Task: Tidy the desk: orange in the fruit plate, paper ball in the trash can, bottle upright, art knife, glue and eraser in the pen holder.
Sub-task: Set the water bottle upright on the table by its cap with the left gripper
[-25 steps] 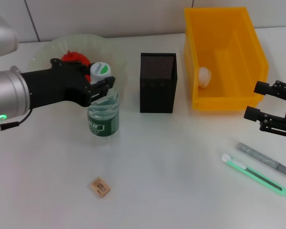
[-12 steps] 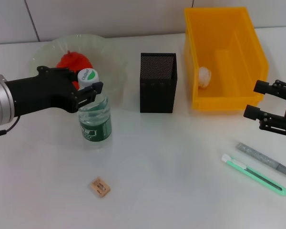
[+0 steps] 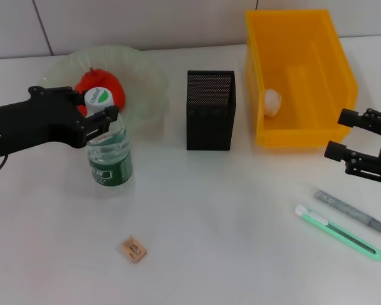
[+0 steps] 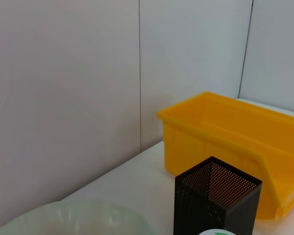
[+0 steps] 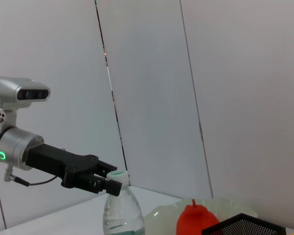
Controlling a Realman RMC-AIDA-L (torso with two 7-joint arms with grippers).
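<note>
Left tool point(image 3: 108, 117) clamps upright bottle point(image 3: 109, 154) at its neck; right tool point(image 3: 359, 154) open, empty. Orange point(image 3: 96, 84), paper ball point(image 3: 272, 101) done (knife point(image 3: 338, 232), glue point(image 3: 354, 213), eraser point(image 3: 134, 249) left).

My left claw point(image 3: 109, 119) is closed around the neck of the upright bottle point(image 3: 109, 160), with the fruit plate point(image 3: 146, 82) crowding just behind it. Between bottle and pen holder point(image 3: 210, 111) the surface point(image 3: 228, 216) lies open. The eraser point(image 3: 133, 249) sits well apart in front. Near my right claw point(image 3: 340, 135) stands the trash can point(image 3: 298, 76); the glue point(image 3: 353, 213) and art knife point(image 3: 338, 232) lie just below.
</note>
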